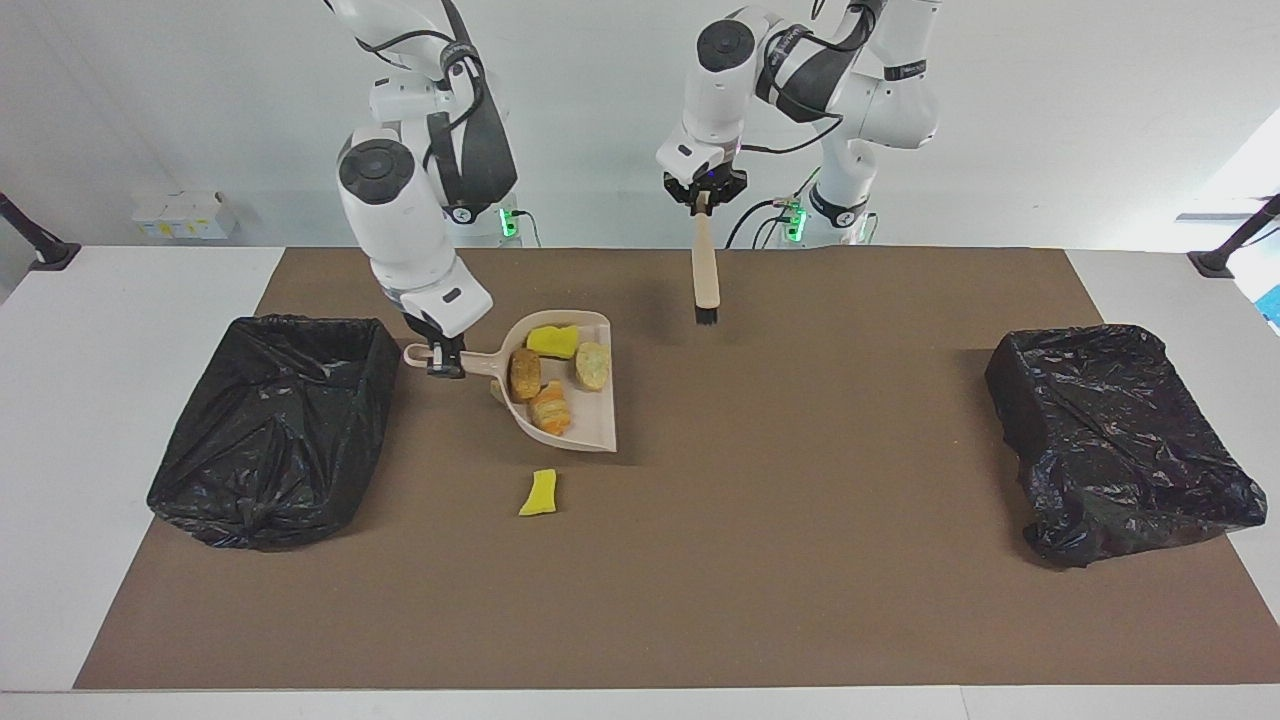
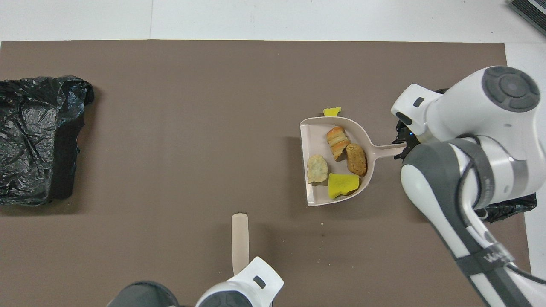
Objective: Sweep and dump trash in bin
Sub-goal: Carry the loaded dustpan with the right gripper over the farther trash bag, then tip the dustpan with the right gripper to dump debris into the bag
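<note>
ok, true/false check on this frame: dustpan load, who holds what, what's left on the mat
1. The right gripper holds the dustpan by its handle. True.
2. The dustpan is empty. False: four pieces of trash lie in it.
3. The left gripper holds the brush bristles down. True.
4. All trash is off the mat. False: a yellow sponge bit lies there.
5. The dustpan is over the bin. False: it is beside it.

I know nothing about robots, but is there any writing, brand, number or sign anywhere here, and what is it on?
"WA": start of a word on the grey band of the right arm, the rest hidden.
White boxes by the wall: labels too small to read.
Dustpan, brush: no writing shows.
</note>
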You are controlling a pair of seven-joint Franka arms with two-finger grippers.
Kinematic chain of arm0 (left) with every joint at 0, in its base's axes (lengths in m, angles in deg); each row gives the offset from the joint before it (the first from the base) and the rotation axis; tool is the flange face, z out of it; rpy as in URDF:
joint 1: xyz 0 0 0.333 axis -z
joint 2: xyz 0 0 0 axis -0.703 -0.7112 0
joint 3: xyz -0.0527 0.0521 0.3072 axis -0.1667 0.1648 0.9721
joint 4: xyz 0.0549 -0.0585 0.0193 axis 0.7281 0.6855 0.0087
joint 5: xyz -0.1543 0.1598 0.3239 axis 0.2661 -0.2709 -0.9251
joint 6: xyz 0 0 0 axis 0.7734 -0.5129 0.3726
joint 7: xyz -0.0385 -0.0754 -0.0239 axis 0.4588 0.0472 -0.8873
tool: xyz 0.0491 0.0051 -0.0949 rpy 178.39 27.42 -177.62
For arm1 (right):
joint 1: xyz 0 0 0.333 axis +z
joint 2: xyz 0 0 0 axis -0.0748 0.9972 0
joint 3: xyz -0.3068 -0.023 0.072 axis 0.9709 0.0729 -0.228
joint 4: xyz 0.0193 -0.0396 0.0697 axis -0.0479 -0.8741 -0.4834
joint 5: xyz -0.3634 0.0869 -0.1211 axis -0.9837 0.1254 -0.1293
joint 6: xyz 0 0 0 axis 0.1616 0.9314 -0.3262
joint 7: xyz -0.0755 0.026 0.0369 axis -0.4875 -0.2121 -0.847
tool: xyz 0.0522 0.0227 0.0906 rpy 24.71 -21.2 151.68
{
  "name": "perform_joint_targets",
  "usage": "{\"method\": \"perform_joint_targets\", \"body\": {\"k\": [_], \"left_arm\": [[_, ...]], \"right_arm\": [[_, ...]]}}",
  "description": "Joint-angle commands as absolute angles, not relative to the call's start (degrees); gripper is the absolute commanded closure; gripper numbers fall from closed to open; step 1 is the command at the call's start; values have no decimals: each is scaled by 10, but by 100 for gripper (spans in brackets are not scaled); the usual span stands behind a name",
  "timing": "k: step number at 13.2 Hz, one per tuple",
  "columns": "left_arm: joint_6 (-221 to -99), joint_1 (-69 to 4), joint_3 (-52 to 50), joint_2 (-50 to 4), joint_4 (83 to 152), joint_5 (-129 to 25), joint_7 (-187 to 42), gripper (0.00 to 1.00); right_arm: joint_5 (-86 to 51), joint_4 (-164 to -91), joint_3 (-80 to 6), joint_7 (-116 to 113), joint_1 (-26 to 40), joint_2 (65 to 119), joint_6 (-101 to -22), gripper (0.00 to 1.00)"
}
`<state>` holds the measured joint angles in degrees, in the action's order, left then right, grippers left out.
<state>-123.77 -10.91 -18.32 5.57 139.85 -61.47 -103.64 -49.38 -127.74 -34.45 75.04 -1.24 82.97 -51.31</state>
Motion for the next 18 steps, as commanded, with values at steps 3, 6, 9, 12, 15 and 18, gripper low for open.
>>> {"method": "perform_joint_targets", "body": {"k": [3,6,9,12,15,18], "left_arm": [[-1316,-21,-176,75,1479,-621,-1133,100],[-1351,-7,-177,64,1495,-614,-1151,100],[-1429,44,-177,51,1532,-613,-1192,100],[-1432,47,-177,49,1533,-613,-1191,100],[-1434,47,-177,49,1533,-613,-1189,100],[-1434,47,-177,49,1533,-605,-1188,100]], "right_arm": [[-468,-1245,-348,841,-94,810,-465,100],[-478,-1219,-346,905,-146,810,-436,100],[-486,-1201,-322,952,-189,810,-418,100],[-524,-1178,-316,973,-238,817,-436,100],[-584,-1175,-316,984,-263,820,-500,100],[-655,-1184,-315,931,-269,816,-511,100]]}}
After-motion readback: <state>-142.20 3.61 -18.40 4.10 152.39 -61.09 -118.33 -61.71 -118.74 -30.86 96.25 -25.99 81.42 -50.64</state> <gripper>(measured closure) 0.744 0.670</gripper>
